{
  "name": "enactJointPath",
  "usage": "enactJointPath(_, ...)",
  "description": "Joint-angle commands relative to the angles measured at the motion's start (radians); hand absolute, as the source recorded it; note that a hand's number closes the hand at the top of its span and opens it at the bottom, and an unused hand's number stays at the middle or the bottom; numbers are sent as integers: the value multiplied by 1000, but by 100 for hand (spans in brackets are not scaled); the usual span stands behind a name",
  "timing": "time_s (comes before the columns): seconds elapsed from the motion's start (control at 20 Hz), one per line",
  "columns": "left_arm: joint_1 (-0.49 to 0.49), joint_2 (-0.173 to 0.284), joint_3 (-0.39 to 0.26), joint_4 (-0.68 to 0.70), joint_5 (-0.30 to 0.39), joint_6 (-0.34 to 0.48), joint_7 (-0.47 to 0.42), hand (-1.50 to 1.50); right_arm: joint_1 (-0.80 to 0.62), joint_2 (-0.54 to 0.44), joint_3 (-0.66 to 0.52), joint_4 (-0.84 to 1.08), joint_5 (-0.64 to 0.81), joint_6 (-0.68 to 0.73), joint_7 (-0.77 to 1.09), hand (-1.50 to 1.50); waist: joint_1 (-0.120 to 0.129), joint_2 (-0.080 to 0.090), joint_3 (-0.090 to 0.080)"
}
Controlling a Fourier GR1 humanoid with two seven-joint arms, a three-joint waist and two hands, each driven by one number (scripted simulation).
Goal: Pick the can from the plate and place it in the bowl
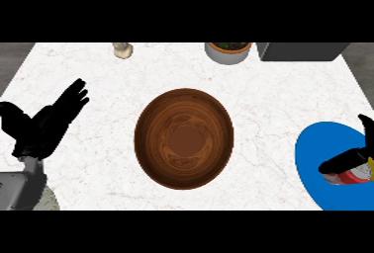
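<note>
The small red and silver metal can (355, 175) is seen at the right edge of the view, against the round blue plate (321, 158), with only part of it visible. It is partly covered by the black right hand (348, 159), whose fingers (337, 162) are curled across the can's top while the thumb rises beside it; the can appears not yet to be enclosed for lifting, though whether it has left the plate cannot be told. The plate itself is cut off by the view's right edge and rests on the white marbled surface (95, 148). Just to its left, apart from it, the wide brown wooden bowl (184, 139) is placed in the middle of the surface, its hollow open and unobstructed, which is judged to suit a short sideways carry from the plate. At the left, the black left hand (45, 123) is held open and at rest, fingers straight and pointing upward, nothing in it, well apart from the bowl and so out of the carrying path. Along the far edge, a small beige object (122, 49), a grey pot with a plant (228, 51) and a dark grey box (303, 51) are set well clear of the working area.
</note>
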Motion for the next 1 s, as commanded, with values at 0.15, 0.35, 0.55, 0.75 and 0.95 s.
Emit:
enactJointPath(0.15, -25, -3, 18, 29, -14, -16, -3, 0, -26, 82, 5, 82, 60, 8, 157, -150, 5, 2, 0)
enactJointPath(0.35, 4, -33, 6, 33, -36, -19, -36, 0, -13, 107, -26, 103, 79, 10, 137, -150, 3, 1, 0)
enactJointPath(0.55, -25, -5, 52, 46, -27, -43, -12, 0, 60, 109, -59, 71, 84, 33, 87, -150, -5, -1, 0)
enactJointPath(0.75, -59, -41, 46, 66, -38, -43, -9, 0, 9, 129, -105, 175, 104, 49, 31, -150, -1, 1, 0)
enactJointPath(0.95, -64, -75, 31, 37, -89, 3, 12, 0, 100, 169, -106, 198, 153, 0, -63, 150, -5, 0, 0)
